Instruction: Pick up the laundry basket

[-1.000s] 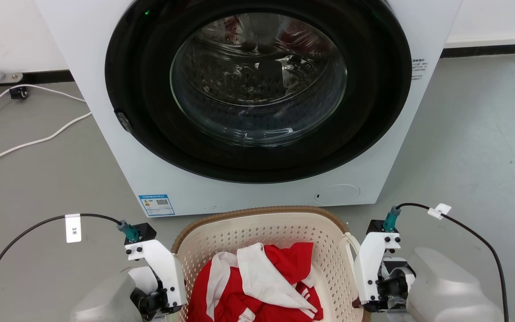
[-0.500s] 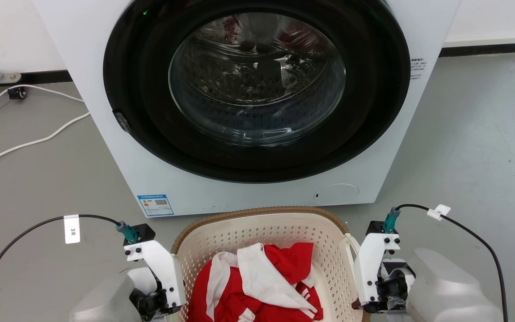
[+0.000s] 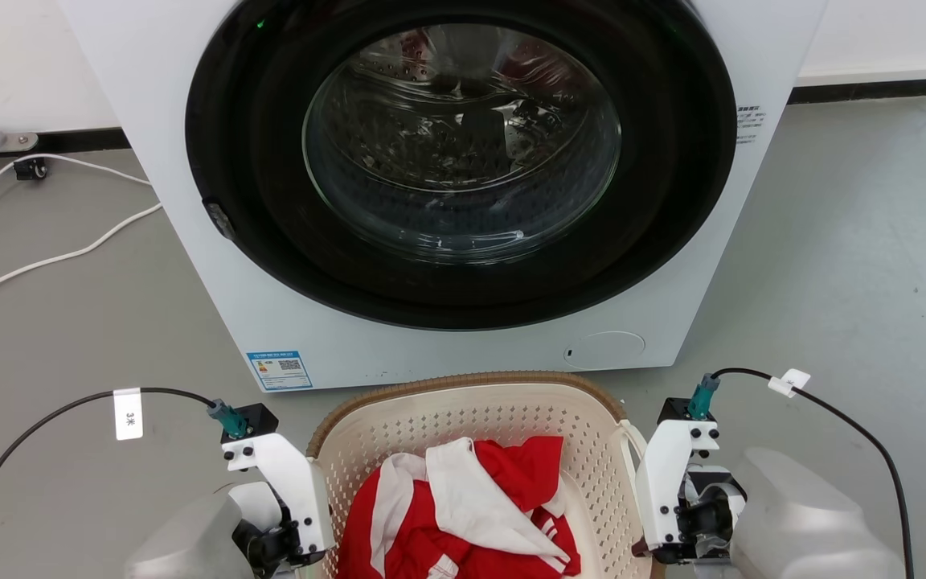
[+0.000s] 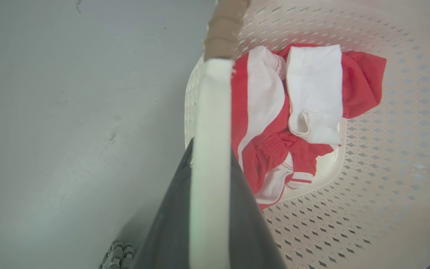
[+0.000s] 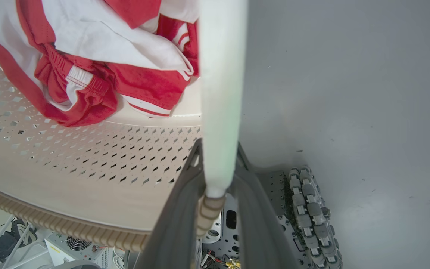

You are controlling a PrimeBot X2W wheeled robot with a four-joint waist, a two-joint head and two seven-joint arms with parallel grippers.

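The laundry basket (image 3: 463, 414), cream with a brown woven-look rim (image 3: 463, 378), sits low in the head view, just in front of the washer. Red and white clothes (image 3: 463, 507) lie inside it. My left gripper (image 4: 210, 149) is shut on the basket's white left handle (image 4: 211, 112), which runs up between the two dark fingers. The right gripper (image 5: 218, 149) is likewise shut on the white right handle (image 5: 220, 74). In the head view both white wrists flank the basket's sides. Whether the basket rests on the floor cannot be told.
A white front-loading washer (image 3: 214, 265) with its round door (image 3: 463, 145) shut stands right behind the basket. White cables (image 3: 53, 257) trail over the grey floor at the left. My base's roller wheel (image 5: 312, 216) is below the right gripper.
The head picture has shifted slightly. The basket, the clothes and both grippers keep their places relative to each other.
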